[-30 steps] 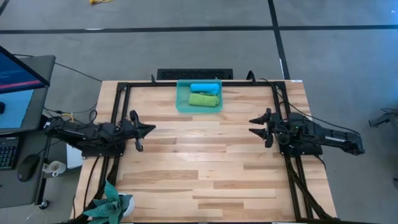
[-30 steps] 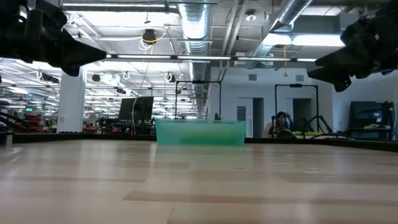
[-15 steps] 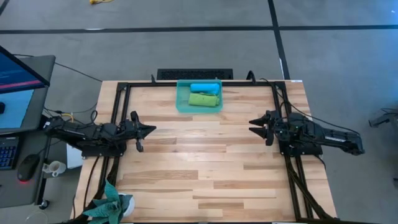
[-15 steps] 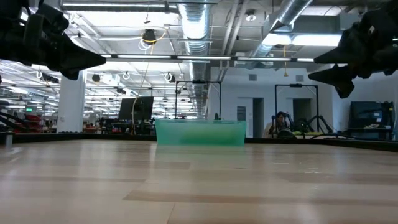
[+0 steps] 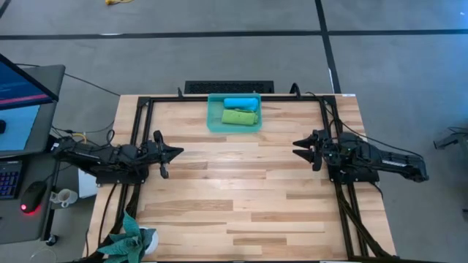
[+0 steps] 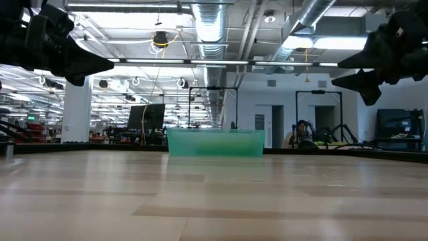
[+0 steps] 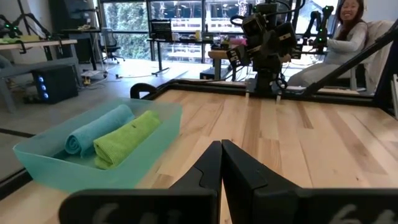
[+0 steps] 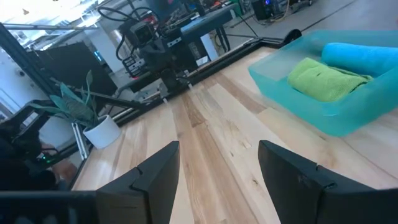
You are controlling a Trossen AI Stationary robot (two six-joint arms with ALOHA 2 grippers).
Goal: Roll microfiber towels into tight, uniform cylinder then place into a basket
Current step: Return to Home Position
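Seen from above, a light plank-wood counter (image 5: 241, 208) stands on a grey floor (image 5: 395, 66) crossed by dark lines (image 5: 183, 33). Left of the counter is a desk (image 5: 50, 73) with a lit monitor (image 5: 18, 84), a keyboard (image 5: 9, 181) and a mouse (image 5: 31, 197). A potted plant (image 5: 131, 237) sits at the counter's near left corner. The level view shows an open hall with exposed silver ducts (image 6: 208, 27), strip lights (image 6: 200, 61) and a white column (image 6: 75, 110). The white far wall (image 6: 284, 100) has doorways (image 6: 322, 124), and a person (image 6: 302, 134) sits before it.
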